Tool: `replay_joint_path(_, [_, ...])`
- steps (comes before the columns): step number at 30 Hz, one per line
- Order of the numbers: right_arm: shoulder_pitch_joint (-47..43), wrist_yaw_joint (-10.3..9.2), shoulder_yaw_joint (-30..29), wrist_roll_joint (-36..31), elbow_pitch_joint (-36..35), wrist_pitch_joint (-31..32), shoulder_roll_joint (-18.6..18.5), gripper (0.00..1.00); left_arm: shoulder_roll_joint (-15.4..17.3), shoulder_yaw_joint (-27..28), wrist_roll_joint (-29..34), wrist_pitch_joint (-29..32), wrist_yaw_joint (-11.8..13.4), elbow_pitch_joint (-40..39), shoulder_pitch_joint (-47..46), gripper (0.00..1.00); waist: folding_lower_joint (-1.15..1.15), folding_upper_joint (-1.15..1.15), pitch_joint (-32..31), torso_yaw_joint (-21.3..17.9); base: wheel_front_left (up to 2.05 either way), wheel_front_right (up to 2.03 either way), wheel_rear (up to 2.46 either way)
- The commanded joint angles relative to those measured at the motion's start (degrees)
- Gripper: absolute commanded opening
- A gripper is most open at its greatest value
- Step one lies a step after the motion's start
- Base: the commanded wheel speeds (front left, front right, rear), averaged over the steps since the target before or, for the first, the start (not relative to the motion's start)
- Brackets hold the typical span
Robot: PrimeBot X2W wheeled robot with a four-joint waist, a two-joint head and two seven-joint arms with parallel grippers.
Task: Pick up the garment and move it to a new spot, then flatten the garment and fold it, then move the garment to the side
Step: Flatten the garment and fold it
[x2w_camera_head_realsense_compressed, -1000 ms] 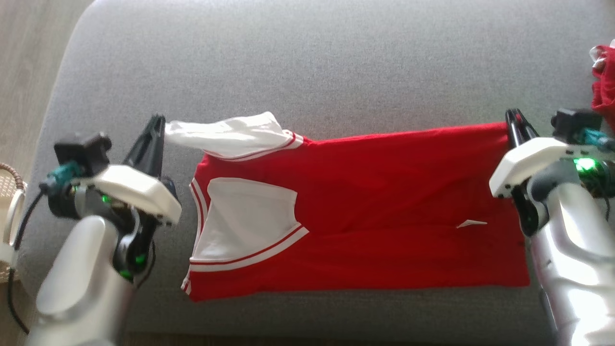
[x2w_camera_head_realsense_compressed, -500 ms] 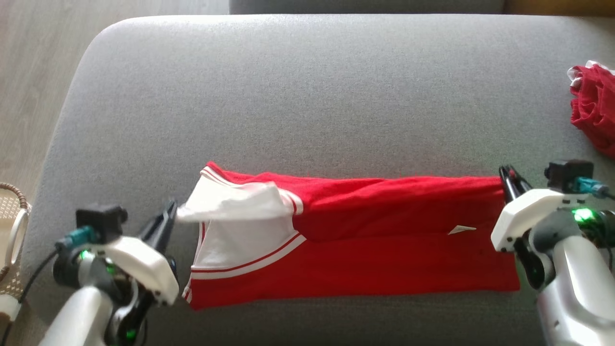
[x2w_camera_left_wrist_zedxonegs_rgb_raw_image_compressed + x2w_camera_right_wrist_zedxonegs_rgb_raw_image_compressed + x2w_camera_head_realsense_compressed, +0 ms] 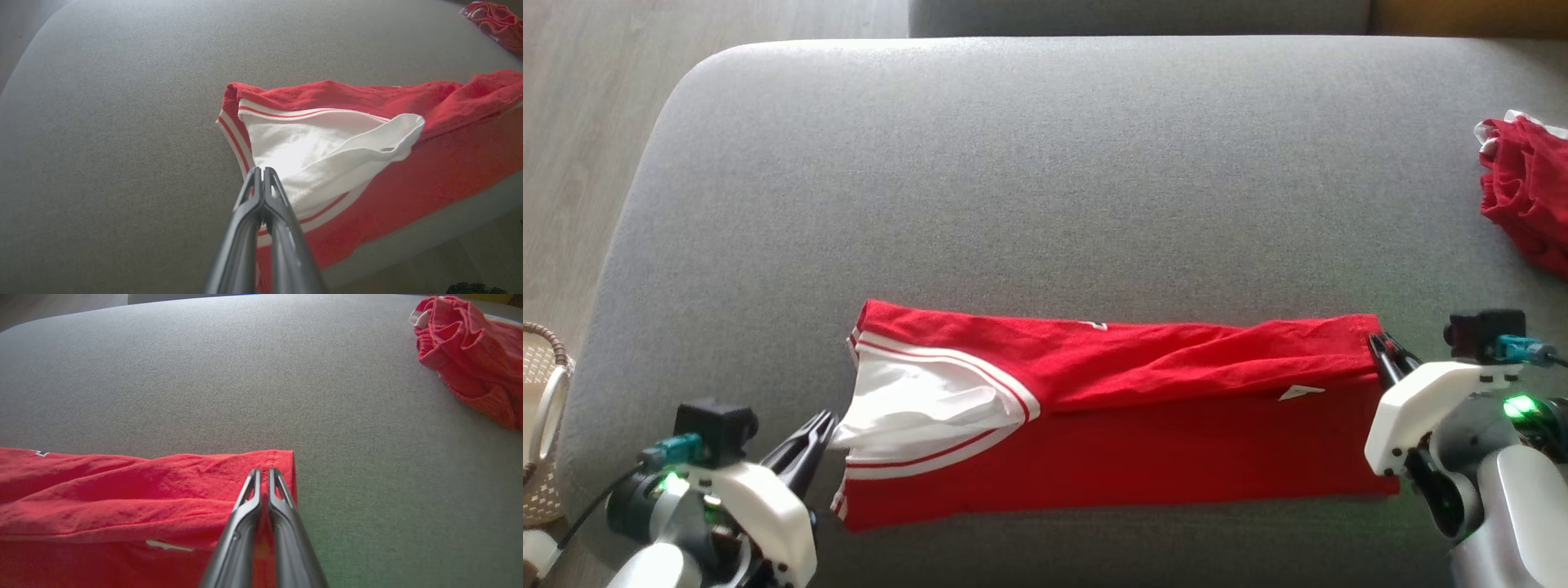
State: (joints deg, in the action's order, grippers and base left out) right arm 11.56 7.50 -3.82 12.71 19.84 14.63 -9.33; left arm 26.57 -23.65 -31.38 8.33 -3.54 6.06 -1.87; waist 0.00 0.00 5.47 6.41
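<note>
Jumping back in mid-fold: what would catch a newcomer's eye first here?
The red garment, doubled over into a long band, lies across the near part of the grey cushion. The left gripper pinches its white sleeve, and the right gripper pinches the hem corner at the opposite end. A crumpled red cloth sits apart at the cushion's right edge.

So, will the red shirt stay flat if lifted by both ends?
Probably not: the red shirt lies in soft wrinkles, so its middle would likely sag. Seemingly light: the left gripper and right gripper hold it by thin pinches. It may drag on the textured grey cushion.
</note>
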Motion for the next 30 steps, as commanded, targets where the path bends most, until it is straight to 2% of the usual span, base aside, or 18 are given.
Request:
replay_joint_path(1, [0.6,-0.01,1.0,0.3,-2.3,0.1,-1.2,0.0,2.2,2.4,0.4,0.0,-0.2,-1.7,-1.6,0.0,0.0,0.0,0.0,-0.1,0.0,0.0,0.0])
replay_joint_path(4, [-0.1,-0.01,0.7,0.2,-3.1,1.4,-1.1,0.0,2.5,1.9,0.1,0.7,-0.4,-1.8,-1.2,0.0,0.0,0.0,0.1,-0.2,0.0,0.0,0.0])
replay_joint_path(5, [-0.3,-0.01,0.5,0.1,-3.3,1.9,-1.0,0.03,2.6,1.6,-0.1,1.0,-0.6,-1.9,-1.1,0.0,0.0,0.0,0.1,-0.2,0.0,0.0,0.0])
replay_joint_path(6, [-0.5,-0.01,0.2,-0.2,-3.4,2.3,-0.9,0.54,2.6,1.3,-0.4,1.4,-0.8,-2.0,-1.0,0.0,0.0,0.0,0.2,-0.2,0.0,0.0,0.0])
replay_joint_path(7, [-0.7,-0.01,0.0,-0.5,-3.5,2.8,-0.8,1.0,2.6,1.0,-0.9,1.9,-1.1,-2.1,-0.8,0.02,0.0,0.0,0.2,-0.3,0.0,0.0,0.0])
replay_joint_path(8, [-0.9,-0.01,-0.1,-0.6,-3.6,3.4,-0.6,1.0,2.7,0.6,-1.3,2.4,-1.4,-2.3,-0.7,0.39,0.0,0.0,0.3,-0.3,0.0,0.0,0.0])
replay_joint_path(9, [-1.1,-0.01,-0.2,-0.8,-3.8,4.0,-0.6,1.0,2.8,0.4,-1.8,2.8,-1.6,-2.5,-0.6,0.72,0.0,0.0,0.3,-0.2,0.0,0.0,0.0])
replay_joint_path(10, [-1.3,-0.01,-0.5,-1.0,-4.0,4.6,-0.5,1.0,2.8,0.4,-2.2,3.2,-1.7,-2.6,-0.5,1.0,0.0,0.0,0.3,-0.2,0.0,0.0,0.0])
replay_joint_path(14, [-1.8,-0.01,-2.7,-2.4,-5.5,7.1,0.2,1.0,4.0,0.5,-2.0,4.0,-1.3,-3.0,-0.3,1.0,0.0,0.0,0.1,-0.3,0.0,0.0,0.0])
replay_joint_path(19, [-1.5,-0.01,-4.8,-3.8,-9.0,5.5,1.1,1.0,3.8,3.2,-1.3,0.3,1.7,-3.7,-0.4,1.0,0.0,0.0,-0.7,-0.3,0.0,0.0,0.0])
replay_joint_path(24, [0.1,-0.01,-4.2,-1.8,-14.3,-4.5,2.9,1.0,1.2,6.8,-1.0,-7.8,4.8,-5.3,-1.2,1.0,0.0,0.0,-2.2,-0.3,0.0,0.0,0.0])
replay_joint_path(30, [-0.3,-0.01,-4.8,2.6,-16.7,-18.2,5.0,1.0,-3.1,12.1,-2.4,-18.7,8.0,-8.4,-1.1,1.0,0.0,0.0,-3.8,0.3,0.0,0.0,0.0])
